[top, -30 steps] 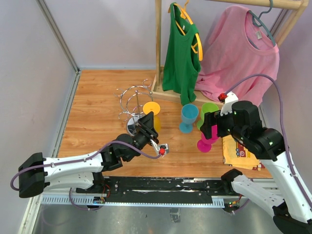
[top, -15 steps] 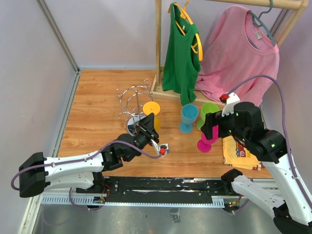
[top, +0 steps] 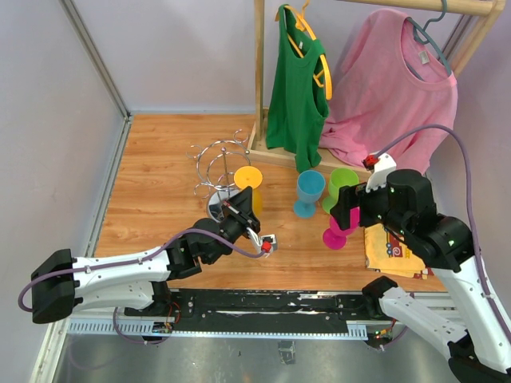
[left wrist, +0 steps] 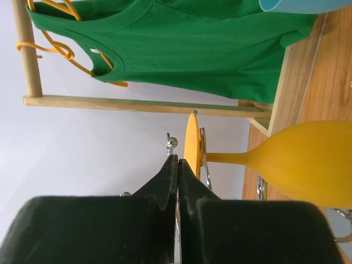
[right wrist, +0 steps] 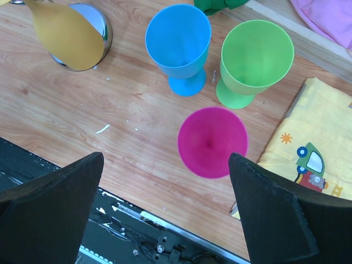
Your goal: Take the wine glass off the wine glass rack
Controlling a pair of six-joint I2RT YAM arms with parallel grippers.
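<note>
A yellow wine glass (top: 248, 177) hangs upside down on the wine glass rack (top: 217, 159), a silver wire stand with a round chrome base (right wrist: 100, 26). In the left wrist view its flat foot (left wrist: 191, 144) rests in a wire loop and its bowl (left wrist: 308, 162) hangs to the right. My left gripper (top: 237, 209) is shut, its fingertips (left wrist: 170, 165) just beside the foot, with nothing seen between them. My right gripper (right wrist: 165, 155) stands wide open above a magenta glass (right wrist: 212, 142), touching nothing.
A blue glass (top: 310, 191) and a green glass (top: 343, 182) stand behind the magenta one (top: 335, 235). A wooden clothes rack holds a green top (top: 297, 88) and a pink shirt (top: 391, 88). A yellow printed cloth (top: 391, 251) lies at the right.
My left gripper's jaws have closed from partly open to fully shut beside the glass foot. The right arm has barely shifted.
</note>
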